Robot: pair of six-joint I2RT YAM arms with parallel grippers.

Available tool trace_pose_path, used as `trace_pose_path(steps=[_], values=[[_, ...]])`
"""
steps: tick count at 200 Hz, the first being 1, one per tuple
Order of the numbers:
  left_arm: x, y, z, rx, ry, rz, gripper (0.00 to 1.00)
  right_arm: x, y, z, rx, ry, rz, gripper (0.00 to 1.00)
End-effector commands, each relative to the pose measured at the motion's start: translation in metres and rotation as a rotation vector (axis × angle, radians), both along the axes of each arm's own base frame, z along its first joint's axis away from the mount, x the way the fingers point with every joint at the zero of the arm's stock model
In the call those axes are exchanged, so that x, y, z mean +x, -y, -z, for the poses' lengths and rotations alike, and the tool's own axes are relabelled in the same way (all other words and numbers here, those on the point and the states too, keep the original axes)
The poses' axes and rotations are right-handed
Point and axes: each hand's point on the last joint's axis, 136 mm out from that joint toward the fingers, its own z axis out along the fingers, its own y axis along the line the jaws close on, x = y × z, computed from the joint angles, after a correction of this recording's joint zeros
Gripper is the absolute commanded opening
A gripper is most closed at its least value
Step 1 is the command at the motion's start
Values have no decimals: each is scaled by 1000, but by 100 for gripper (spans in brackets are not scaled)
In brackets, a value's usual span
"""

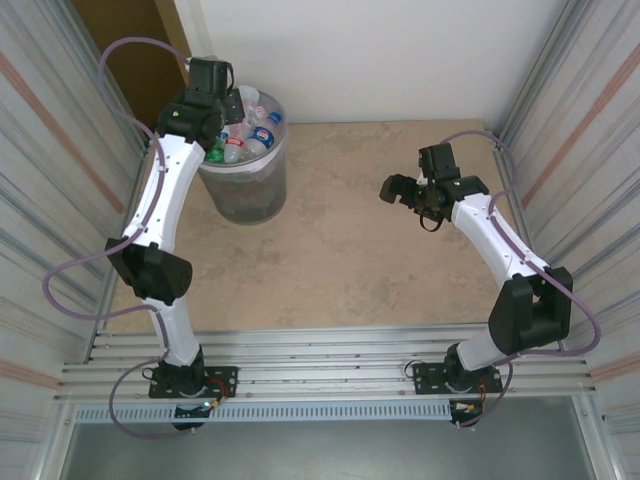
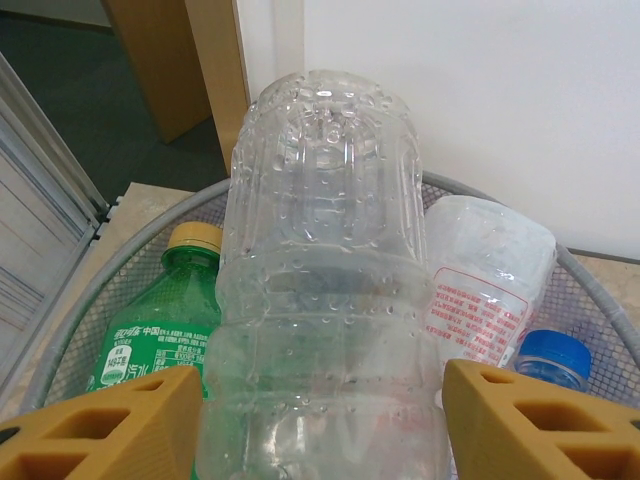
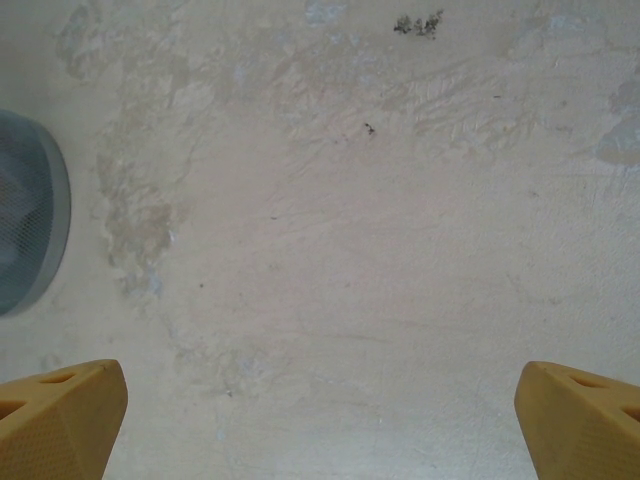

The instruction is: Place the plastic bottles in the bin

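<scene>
The right gripper (image 3: 320,415) hangs over bare table (image 1: 340,260), its fingers wide apart and nothing between them, the bin (image 1: 245,195) well off to its left. Farther back, at the table's far left corner, the left gripper (image 2: 320,410) sits above the bin's mouth, clamped on a clear bottle (image 2: 325,300). The bottle's long axis runs straight out from between the fingers, and its rounded, dimpled end points away from them toward the far wall (image 2: 480,100); the other end is out of sight. Under and beyond it the bin holds more bottles (image 1: 250,135) heaped close to the rim. Among them are a green bottle (image 2: 150,340) at left with its yellow cap toward the far side, a clear one with red print (image 2: 485,290) at right, and a blue cap (image 2: 553,357) beside that.
</scene>
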Motion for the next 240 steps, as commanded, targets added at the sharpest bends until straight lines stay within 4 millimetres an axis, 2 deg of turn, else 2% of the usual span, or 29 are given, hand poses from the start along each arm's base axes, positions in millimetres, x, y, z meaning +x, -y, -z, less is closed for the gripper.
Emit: trace_pose_path(steps=[1,38,58,98,142,175,206,240], values=[[-5,-8,-30,5,71,-10,64,4,-5,-9,23,11,10,98],[-4,-6,-37,2,89,0,64,3,-7,-9,23,10,4,98],[-6,-6,-38,-3,88,2,74,2,-8,-9,22,11,3,98],[-9,-7,-36,-2,79,1,76,2,-9,-11,23,16,0,98],[0,-7,-45,-9,131,10,53,2,-13,-11,25,14,-10,98],[10,2,-42,-58,140,43,51,1,-17,-9,26,9,-17,97],[13,-8,-27,-111,109,-37,46,-1,-18,-8,22,5,-23,97],[15,-9,-14,-150,108,-74,40,-3,-20,-4,19,-6,-27,97]])
